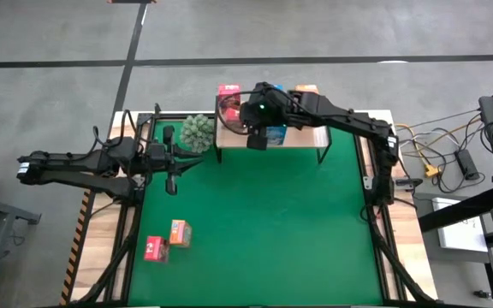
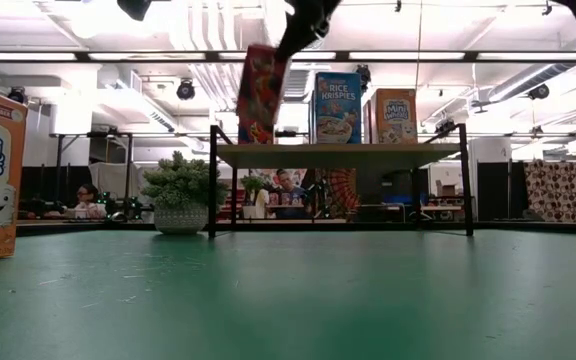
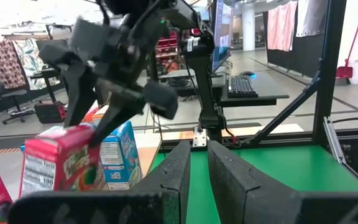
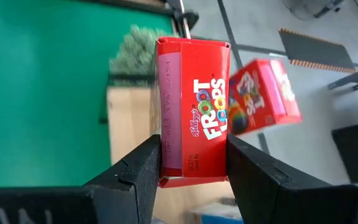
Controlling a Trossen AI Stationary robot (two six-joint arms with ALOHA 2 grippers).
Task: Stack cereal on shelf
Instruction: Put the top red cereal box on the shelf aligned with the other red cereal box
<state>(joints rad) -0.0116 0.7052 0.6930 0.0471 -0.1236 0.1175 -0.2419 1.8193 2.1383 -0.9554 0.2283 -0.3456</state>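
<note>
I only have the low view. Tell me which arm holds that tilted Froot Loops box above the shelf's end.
Observer: The right gripper. Its wrist view shows the Froot Loops box clamped between both fingers.
Operator: Say whether that end of the shelf is taken.
Observer: Partly. From above, a second Froot Loops box sits at the back left corner of the shelf.
Operator: Report the left arm.
Observer: The left gripper waits empty at the left side of the green mat, near the plant.
</note>
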